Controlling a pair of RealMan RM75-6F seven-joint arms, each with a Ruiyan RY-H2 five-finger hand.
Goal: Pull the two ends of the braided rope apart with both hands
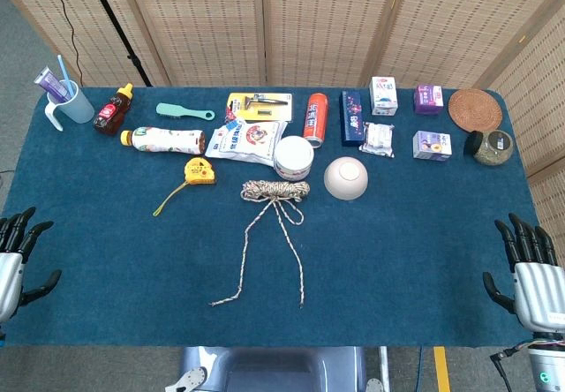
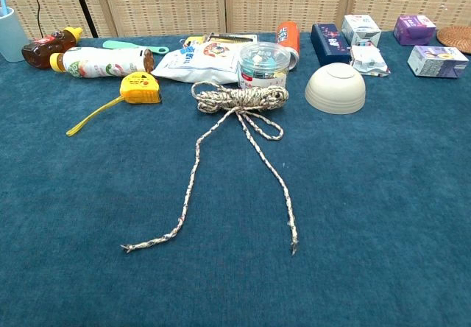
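rope (image 1: 275, 192) mid-table, bowl (image 1: 345, 178) right of it, tape measure (image 1: 199, 171) left

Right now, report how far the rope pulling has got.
Done: nothing yet. The braided rope lies bundled and tied in a bow, its left end and right end loose on the table. In hand: nothing; the left hand and right hand sit open at the table edges, touching no rope. Left: grasp each end and pull apart.
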